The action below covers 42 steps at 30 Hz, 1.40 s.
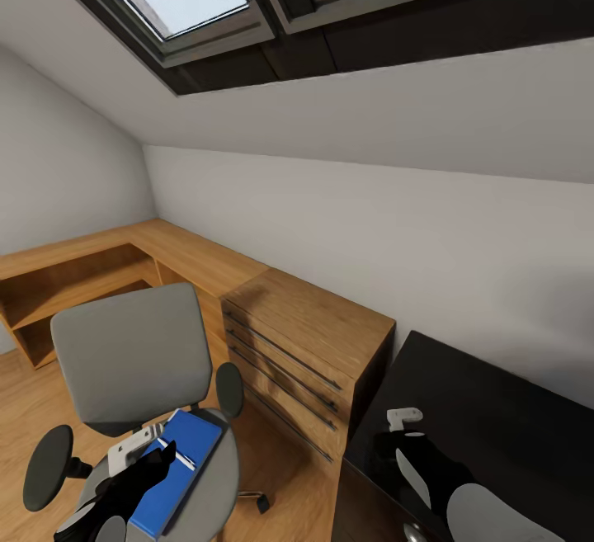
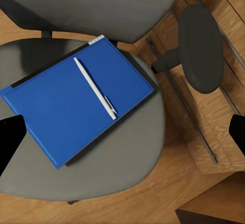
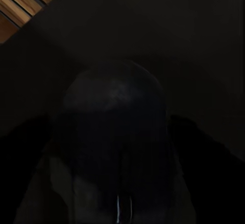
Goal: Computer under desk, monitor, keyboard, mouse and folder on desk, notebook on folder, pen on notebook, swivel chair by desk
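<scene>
My left gripper (image 1: 153,464) hangs just above the swivel chair (image 1: 132,360) with its fingers spread wide apart, over the blue folder (image 2: 76,101) lying flat on the seat with the white pen (image 2: 95,88) on top of it. To the right, past the light-wood dresser (image 1: 309,352), my right gripper (image 1: 388,440) is over the black desk (image 1: 495,410). Its wrist camera is so dark I can barely make out a rounded dark shape, perhaps the mouse (image 3: 115,132), between the fingers, and I cannot tell whether they clamp it.

No text, label, brand or number is showing readable on the folder (image 2: 76,106), on the pen (image 2: 95,88) lying on it, or on anything around them
</scene>
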Motion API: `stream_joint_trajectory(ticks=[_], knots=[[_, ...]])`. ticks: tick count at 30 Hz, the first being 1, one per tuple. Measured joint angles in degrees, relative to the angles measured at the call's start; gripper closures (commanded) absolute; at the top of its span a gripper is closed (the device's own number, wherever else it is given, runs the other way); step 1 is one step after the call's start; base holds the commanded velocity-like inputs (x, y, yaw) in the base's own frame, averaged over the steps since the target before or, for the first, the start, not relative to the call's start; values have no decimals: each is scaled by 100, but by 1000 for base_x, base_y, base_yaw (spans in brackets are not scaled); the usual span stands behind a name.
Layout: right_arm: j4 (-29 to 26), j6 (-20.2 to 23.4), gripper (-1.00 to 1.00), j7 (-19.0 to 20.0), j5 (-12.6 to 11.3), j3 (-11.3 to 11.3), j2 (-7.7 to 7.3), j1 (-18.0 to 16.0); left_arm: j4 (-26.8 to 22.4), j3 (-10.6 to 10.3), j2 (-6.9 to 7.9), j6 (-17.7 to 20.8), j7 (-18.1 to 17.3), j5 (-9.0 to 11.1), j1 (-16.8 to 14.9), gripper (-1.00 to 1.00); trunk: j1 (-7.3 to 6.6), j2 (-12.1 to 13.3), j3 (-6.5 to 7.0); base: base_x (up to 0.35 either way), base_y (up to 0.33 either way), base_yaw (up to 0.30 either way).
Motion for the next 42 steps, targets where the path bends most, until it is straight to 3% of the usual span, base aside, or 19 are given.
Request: stream_joint_trajectory(ticks=[26,32,37,40,42], knots=[[-73,-2,100,7,13,-1,8,2,0,8,0,0,0,2,0,-100,0,0,0,0,0,0],[-445,-1,100,2,18,-4,1,5,0,9,0,0,0,-1,0,-100,0,0,0,0,0,0],[-732,4,100,-5,17,-1,-8,11,0,9,0,-5,0,-1,0,-100,-110,199,90,0,0,0],[-1801,205,100,-9,19,-8,-17,163,0,9,0,-9,0,0,0,-100,-176,319,144,0,0,0],[-2214,442,100,-12,17,-6,-25,343,0,6,0,-9,0,-1,0,-100,-220,400,179,0,0,0]])
